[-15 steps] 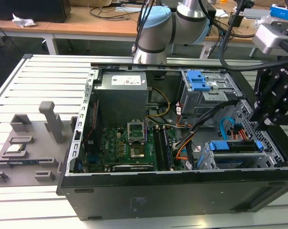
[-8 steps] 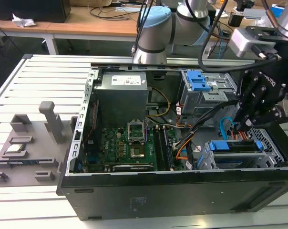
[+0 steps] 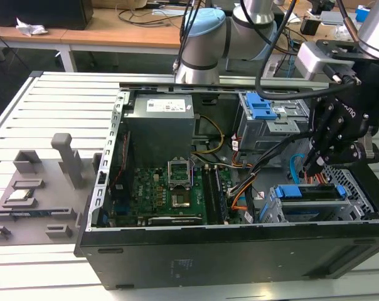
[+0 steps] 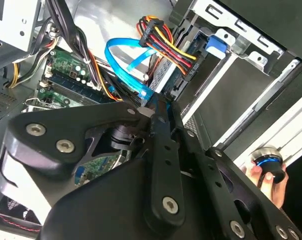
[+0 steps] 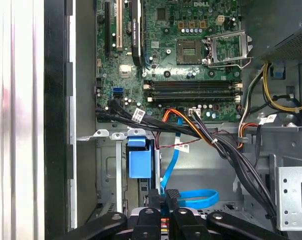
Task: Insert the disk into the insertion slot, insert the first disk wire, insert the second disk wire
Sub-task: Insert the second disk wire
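The gripper (image 4: 160, 107) is pinched on a blue cable's connector (image 4: 146, 94), cramped between bundled wires (image 4: 166, 47) and the cage wall. At four o'clock in the exterior view, the disk (image 3: 309, 200) lies seated in the insertion slot (image 3: 359, 204), long axis across.

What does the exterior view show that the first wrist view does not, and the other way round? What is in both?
The exterior view adds the arm and the grey fixtures at the exterior view's left of the case. The first wrist view adds white tags on the black cables and a small blue port on the motherboard. Both give the motherboard, its socket, the blue cable and the gripper.
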Robot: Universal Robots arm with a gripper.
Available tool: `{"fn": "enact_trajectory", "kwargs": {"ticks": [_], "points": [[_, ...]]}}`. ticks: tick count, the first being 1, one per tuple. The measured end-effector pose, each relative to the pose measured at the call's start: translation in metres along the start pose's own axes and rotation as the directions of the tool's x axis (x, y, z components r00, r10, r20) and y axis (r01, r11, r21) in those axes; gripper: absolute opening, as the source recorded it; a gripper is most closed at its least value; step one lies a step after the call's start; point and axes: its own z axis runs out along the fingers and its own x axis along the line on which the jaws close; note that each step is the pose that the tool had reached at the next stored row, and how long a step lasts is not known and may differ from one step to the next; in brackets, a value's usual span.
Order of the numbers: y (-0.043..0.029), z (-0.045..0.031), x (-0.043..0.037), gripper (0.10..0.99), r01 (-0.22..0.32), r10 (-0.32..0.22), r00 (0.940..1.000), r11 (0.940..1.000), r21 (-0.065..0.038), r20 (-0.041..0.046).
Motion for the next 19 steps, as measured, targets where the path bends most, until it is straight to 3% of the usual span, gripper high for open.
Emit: {"fn": "enact_trajectory", "kwargs": {"ticks": [4,9,19], "points": [[0.0000,0.0006,0.0037,0.161,0.000,0.000,1.0000,1.0000,0.000,-0.0038],[-0.0045,0.0119,0.0071,0.161,0.000,0.000,1.0000,1.0000,0.000,-0.0050],[-0.0103,0.0212,0.0098,0.161,0.000,0.000,1.0000,1.0000,0.000,-0.0063]]}}
